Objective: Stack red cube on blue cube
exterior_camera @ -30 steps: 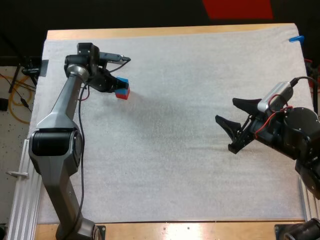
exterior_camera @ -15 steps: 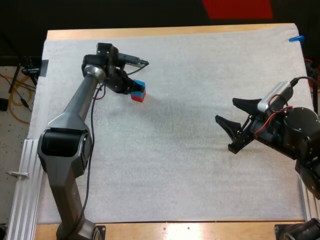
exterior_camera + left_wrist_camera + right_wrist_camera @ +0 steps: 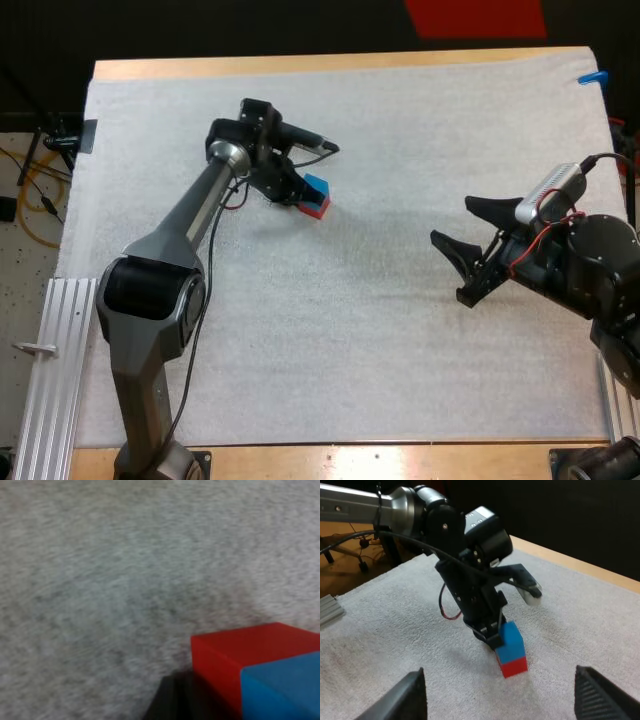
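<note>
The blue cube (image 3: 317, 186) sits on top of the red cube (image 3: 316, 209) as a small stack on the white mat, left of centre toward the far side. My left gripper (image 3: 316, 172) is at the stack, shut: its fingertips touch the blue cube's (image 3: 509, 643) side above the red cube (image 3: 513, 667). The left wrist view has the red cube (image 3: 230, 655) and blue cube (image 3: 282, 687) very close. My right gripper (image 3: 450, 221) hangs open over the mat's right side, far from the stack.
The white mat (image 3: 360, 330) covers most of the wooden table (image 3: 330, 63). A metal rail (image 3: 50, 380) runs along the table's left edge. Bare mat lies between the stack and my right gripper.
My left arm has swung to the right across the mat, and the blue-on-red stack has moved right with its shut gripper. The right arm has not moved.
</note>
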Action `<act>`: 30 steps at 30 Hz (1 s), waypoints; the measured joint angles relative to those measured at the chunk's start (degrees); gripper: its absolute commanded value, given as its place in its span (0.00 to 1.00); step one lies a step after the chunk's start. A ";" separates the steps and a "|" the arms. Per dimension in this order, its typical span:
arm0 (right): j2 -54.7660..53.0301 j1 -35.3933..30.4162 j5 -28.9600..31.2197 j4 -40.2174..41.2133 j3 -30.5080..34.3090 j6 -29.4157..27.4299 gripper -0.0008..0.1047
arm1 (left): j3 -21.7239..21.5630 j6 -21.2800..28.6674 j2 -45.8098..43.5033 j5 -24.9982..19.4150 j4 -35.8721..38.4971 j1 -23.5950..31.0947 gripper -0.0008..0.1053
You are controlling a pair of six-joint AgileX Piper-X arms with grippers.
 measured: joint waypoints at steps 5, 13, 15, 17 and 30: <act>0.00 0.00 0.00 0.00 0.00 0.00 0.58 | 0.00 0.00 0.00 0.13 -0.01 -3.10 0.01; 0.00 0.00 0.00 0.00 0.00 0.00 0.58 | 0.00 -0.88 0.00 1.13 -0.01 -6.88 0.01; 0.00 0.00 0.00 0.00 0.00 0.00 0.58 | 0.00 -1.08 0.00 1.76 0.16 -7.42 0.01; 0.00 0.00 0.00 0.00 0.00 0.00 0.58 | 0.00 -1.26 0.00 1.73 0.55 -7.57 0.01; 0.00 0.00 0.00 0.00 0.00 0.00 0.58 | -2.00 -0.45 -0.46 -0.13 1.20 -6.29 0.01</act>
